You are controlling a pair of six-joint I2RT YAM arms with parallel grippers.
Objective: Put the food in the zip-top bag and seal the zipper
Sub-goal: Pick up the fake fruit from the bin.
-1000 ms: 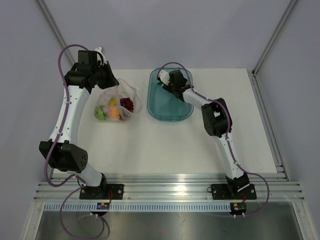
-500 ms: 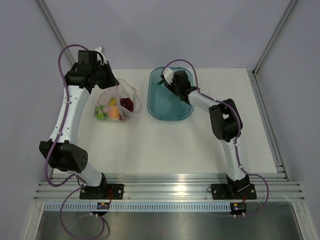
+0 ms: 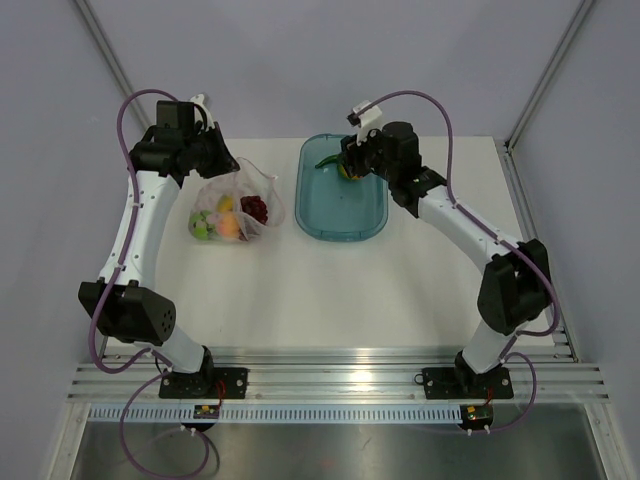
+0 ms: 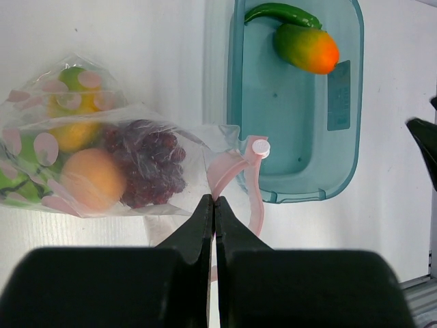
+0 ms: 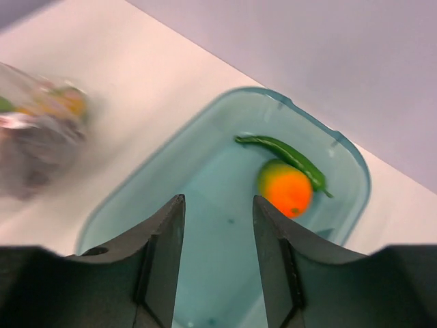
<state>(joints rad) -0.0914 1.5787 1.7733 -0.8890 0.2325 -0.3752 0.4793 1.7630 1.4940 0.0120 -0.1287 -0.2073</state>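
Observation:
The clear zip-top bag (image 3: 235, 210) lies left of the teal tray and holds a peach-pink fruit (image 4: 92, 179), the purple grape bunch (image 4: 147, 160), a mango (image 4: 72, 102) and a green fruit (image 4: 13, 160). My left gripper (image 4: 214, 199) is shut on the pink zipper strip (image 4: 235, 164) at the bag's mouth; it also shows in the top view (image 3: 222, 165). The second orange-green mango (image 5: 285, 189) lies in the tray's far end beside a green pepper (image 5: 283, 154). My right gripper (image 5: 218, 205) is open and empty, above the tray, apart from the mango; in the top view (image 3: 355, 160) it hovers over the tray's far end.
The translucent teal tray (image 3: 335, 215) stands in the middle back of the white table, right of the bag; it also shows in the left wrist view (image 4: 293, 137) and the right wrist view (image 5: 205, 178). A small pink-white slider (image 4: 259, 147) sits on the zipper strip near the tray's corner.
My right arm has lifted but is still over the tray's far end, with its gripper open. The left arm and the bag have not moved.

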